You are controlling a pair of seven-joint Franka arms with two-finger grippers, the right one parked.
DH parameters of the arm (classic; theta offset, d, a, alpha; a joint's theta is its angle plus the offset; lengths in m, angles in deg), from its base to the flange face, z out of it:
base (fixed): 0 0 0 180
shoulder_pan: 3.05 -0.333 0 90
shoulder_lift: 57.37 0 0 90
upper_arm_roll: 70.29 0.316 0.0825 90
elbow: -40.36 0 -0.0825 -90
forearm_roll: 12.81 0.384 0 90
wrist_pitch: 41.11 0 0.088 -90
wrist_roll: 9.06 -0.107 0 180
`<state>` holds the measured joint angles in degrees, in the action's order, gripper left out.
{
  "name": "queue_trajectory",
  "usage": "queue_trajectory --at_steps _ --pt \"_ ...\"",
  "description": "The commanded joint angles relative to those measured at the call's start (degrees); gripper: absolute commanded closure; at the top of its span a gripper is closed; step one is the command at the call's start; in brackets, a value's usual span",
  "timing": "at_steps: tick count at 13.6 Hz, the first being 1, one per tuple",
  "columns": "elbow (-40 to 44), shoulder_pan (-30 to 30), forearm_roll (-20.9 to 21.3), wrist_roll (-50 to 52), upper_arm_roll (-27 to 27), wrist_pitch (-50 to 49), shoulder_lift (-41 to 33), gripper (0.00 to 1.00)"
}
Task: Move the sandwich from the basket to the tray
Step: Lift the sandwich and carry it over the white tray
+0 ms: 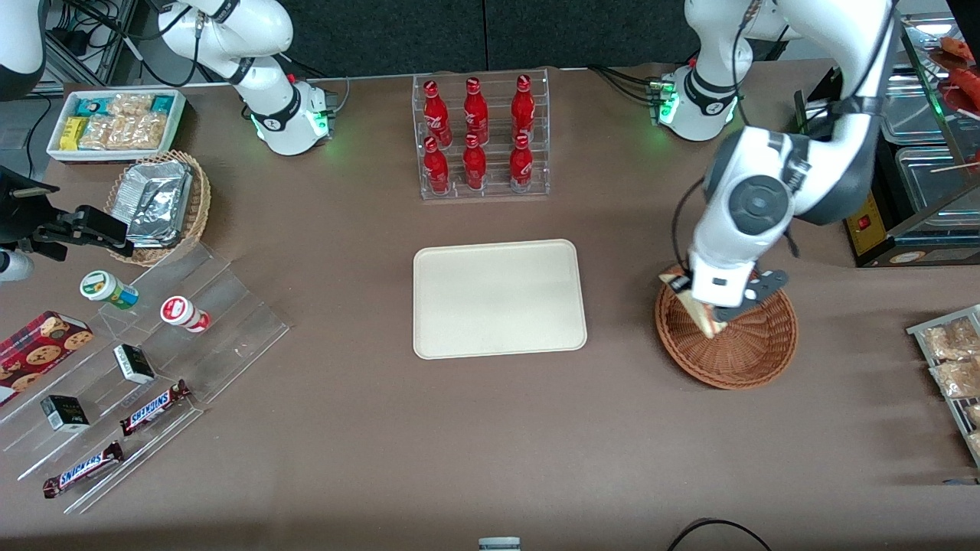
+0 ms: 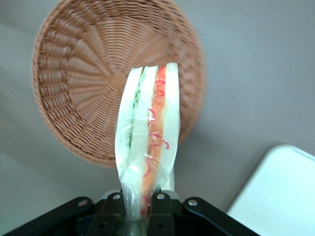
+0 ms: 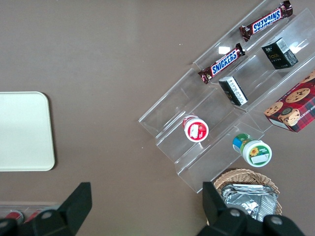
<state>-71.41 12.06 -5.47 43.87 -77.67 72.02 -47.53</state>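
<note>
Sandwich [image 2: 147, 132] clamped at 1 end between the gripper [image 2: 140, 204] fingers, hanging above the basket [image 2: 78, 83], apparently clear of the weave. Gripper sits over the basket's edge farthest from the front camera. Step in hand: the lift-out, seemingly done. Next move, as I judge it: carry sideways to the tray [image 1: 499, 298], bare and near the basket, lower, then release.

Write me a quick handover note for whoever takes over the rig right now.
End effector: shut on the sandwich, holding it above the basket.
Basket: nothing else visible in it.
Tray: bare, beside the basket, toward the parked arm's end.
Done: sandwich gripped and raised clear of the basket.
Left: carry it over the tray, lower it and let go.
</note>
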Motion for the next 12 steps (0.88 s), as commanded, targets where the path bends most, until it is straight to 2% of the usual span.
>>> queue_trajectory --at_steps 1,6,8,12 --pt "2.8 6.0 0.5 0.7 0.6 -1.5 2.2 1.0" --pt "8.7 15.4 -0.7 -0.7 0.1 -0.6 8.6 1.0" --pt "10.3 18.5 -3.2 -1.2 0.1 2.7 10.9 1.0" --pt "15.1 23.4 -3.3 -1.1 0.1 5.6 17.4 1.0"
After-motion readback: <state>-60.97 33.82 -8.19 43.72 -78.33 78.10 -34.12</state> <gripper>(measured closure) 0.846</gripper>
